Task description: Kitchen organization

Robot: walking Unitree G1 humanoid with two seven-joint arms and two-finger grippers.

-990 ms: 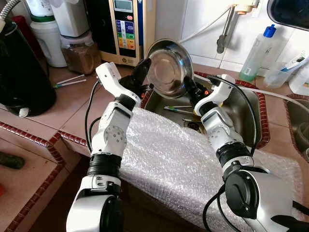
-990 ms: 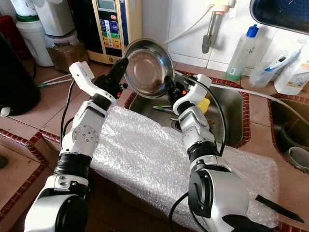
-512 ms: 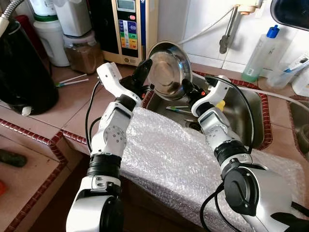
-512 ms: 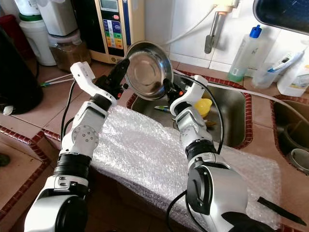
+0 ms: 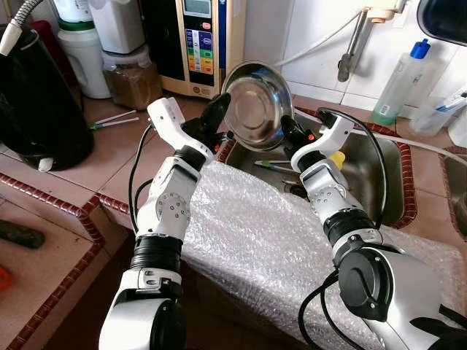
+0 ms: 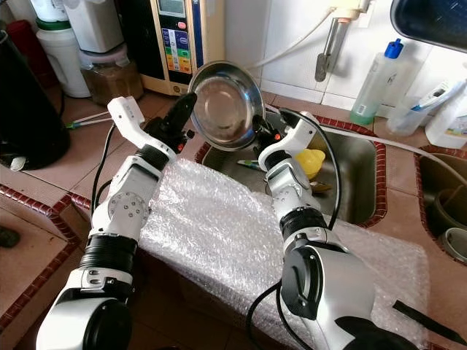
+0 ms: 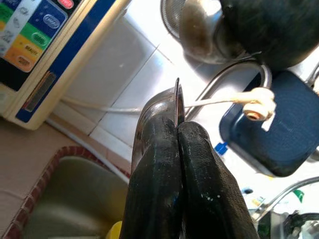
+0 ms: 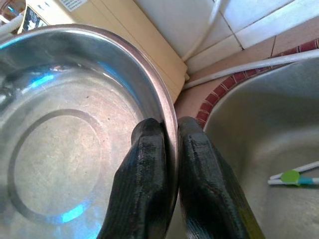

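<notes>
**Me:** Both grippers are pinched shut on one thing. My left gripper (image 5: 219, 111) bites the rim of the shiny metal bowl (image 5: 255, 106) on one side, and my right gripper (image 5: 287, 131) bites the rim on the other side. In each wrist view the thin edge sits tight between the two black fingers (image 8: 144, 189).

**Friend:** Why two grippers for one bowl?

**Me:** I think it is because the rim is thin and slippery. With only one pinch the bowl could swing or slide out. With one on each side it stays put.

**Friend:** Where is the bowl?

**Me:** Up in the air between my two grippers, tipped up on its edge, so its hollow side faces me. It touches nothing else.

**Friend:** What is under it?

**Me:** Just below my grippers is the sink (image 5: 379, 186). Down in it lie some thin sticks with a green bit (image 5: 271, 163) and something yellow (image 6: 312, 162). I guess the bowl is tipped so it can drip, or so I can carry it over the edge.

**Friend:** And closer to you?

**Me:** A sheet of bubble wrap (image 5: 263, 240) lies over the counter edge, under my arms. Maybe it is there as padding.

**Friend:** And past the bowl?

**Me:** Behind my left gripper stands a machine with coloured buttons (image 5: 201, 44). Far off past my right gripper is a bottle with a blue cap (image 5: 405, 76) by the tiled wall.
</notes>
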